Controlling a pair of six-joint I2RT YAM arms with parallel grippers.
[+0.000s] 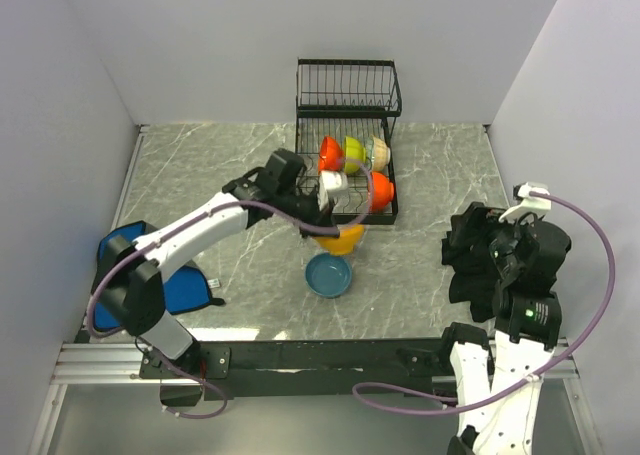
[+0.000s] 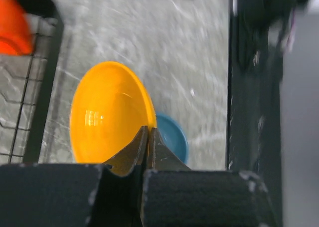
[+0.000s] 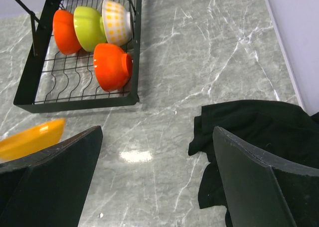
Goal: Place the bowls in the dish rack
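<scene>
Your right gripper (image 3: 157, 132) hangs over the tabletop's right side, fingers spread wide, empty. Toward the middle sits the blue bowl (image 1: 329, 274), upright. Just beyond, your left gripper (image 2: 148, 129) is clamped on the rim of the orange bowl (image 2: 107, 112) (tilted) at the dish rack's (image 3: 75, 102) near edge; inside stand two red-orange bowls (image 3: 112, 65), a lime green bowl (image 3: 89, 27) and a patterned bowl (image 3: 115, 21)

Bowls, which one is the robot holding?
The orange bowl: the left gripper pinches its rim and holds it tilted. The blue bowl lies on the table, and the other four stand in the rack.
</scene>
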